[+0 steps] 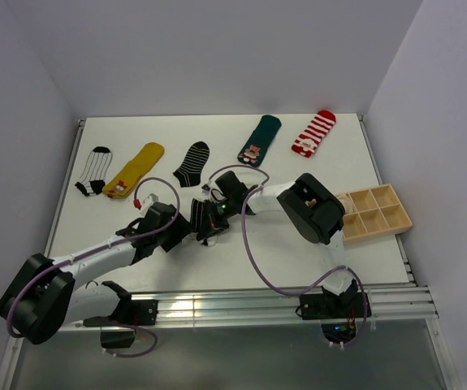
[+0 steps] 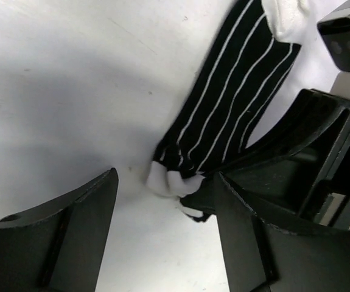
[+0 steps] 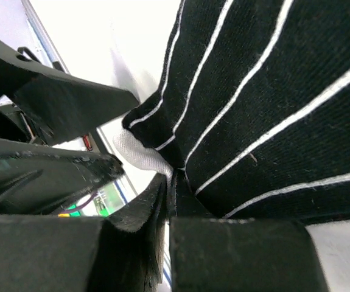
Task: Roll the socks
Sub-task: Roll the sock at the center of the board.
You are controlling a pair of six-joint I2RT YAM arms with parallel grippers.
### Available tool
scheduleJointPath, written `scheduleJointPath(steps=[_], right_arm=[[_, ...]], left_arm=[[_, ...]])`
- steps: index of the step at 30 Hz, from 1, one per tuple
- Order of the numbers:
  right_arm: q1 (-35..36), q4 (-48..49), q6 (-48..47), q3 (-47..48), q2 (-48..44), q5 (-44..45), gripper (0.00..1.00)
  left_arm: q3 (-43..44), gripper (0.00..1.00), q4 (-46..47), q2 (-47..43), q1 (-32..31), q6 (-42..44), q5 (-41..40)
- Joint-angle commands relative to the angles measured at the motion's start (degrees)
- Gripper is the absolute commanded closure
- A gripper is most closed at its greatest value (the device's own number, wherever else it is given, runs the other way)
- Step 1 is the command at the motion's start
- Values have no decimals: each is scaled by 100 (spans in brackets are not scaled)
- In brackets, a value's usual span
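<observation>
Striped sock (image 3: 254,91), pinched in right end effector (image 3: 168,207) — left end effector (image 2: 162,210) spread alongside

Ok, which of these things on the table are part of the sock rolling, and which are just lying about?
Part of the job: black sock with white lines, pinched in the right gripper; in the far row, black-and-white striped sock, yellow sock, short black sock, green sock, red-and-white sock.
Just lying about: wooden divided tray, on the right.

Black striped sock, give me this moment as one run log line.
step: rolling | left tool: open, over white end | right tool: shut on black striped sock by white end | sock: unrolled
</observation>
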Motion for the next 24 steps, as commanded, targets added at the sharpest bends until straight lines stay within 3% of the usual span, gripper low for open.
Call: scheduleJointPath(steps=[1, 7, 13, 15, 17, 18, 19, 24], right_arm=[[58, 289, 84, -115, -227, 482, 100], [111, 429, 93, -185, -262, 482, 100], [129, 509, -126, -282, -535, 692, 100], [146, 482, -249, -325, -657, 771, 100], [207, 386, -556, -352, -833, 999, 94], [225, 360, -679, -413, -921, 1105, 91], [260, 342, -950, -448, -1009, 1228, 82], [541, 324, -1856, -808, -1677, 2203, 61]], left_arm=[[-87, 31, 405, 216, -13, -393, 177], [97, 41, 282, 752, -13, -349, 107], [133, 66, 106, 894, -4, -367, 28], [229, 80, -52, 920, 5, -314, -7], [386, 97, -297, 946, 49, -183, -25], [440, 100, -359, 955, 75, -130, -8], [536, 100, -412, 955, 154, 18, 45], [870, 100, -718, 1078, 575, 599, 660]])
